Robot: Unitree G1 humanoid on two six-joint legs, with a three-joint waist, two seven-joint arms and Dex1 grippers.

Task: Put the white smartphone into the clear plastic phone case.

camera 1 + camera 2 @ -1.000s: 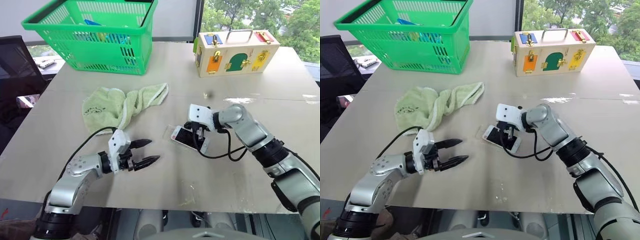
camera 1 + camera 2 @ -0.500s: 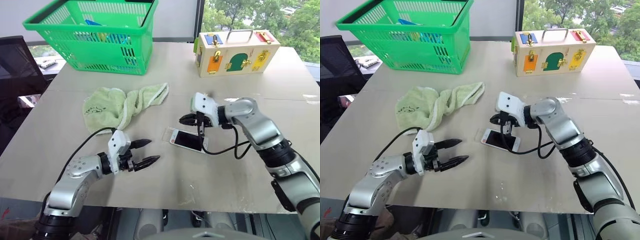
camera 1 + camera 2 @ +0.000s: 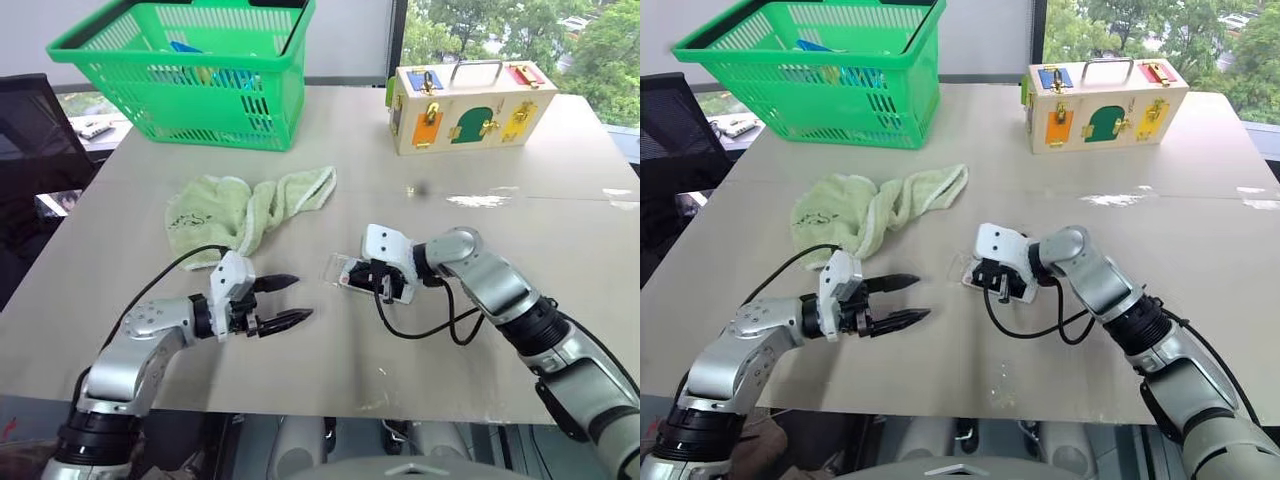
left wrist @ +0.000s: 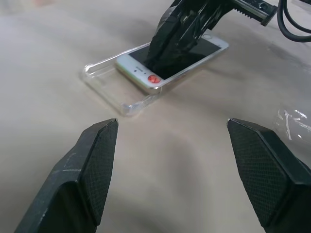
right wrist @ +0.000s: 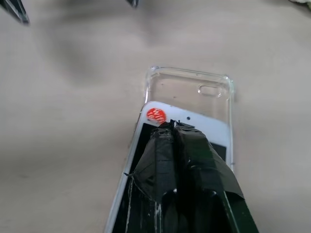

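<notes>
Right gripper is closed tight, tips pressing down on the phone, which sits half-seated in the case right under those fingers. Left gripper hangs wide open, well apart. One phone, one case. Both look slick and stiff, the case thin and springy, so push the phone's flat face.

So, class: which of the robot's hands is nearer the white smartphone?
Right. The right hand, shut, presses on the white smartphone lying partly in the clear plastic phone case; the left hand hovers open, apart.
</notes>
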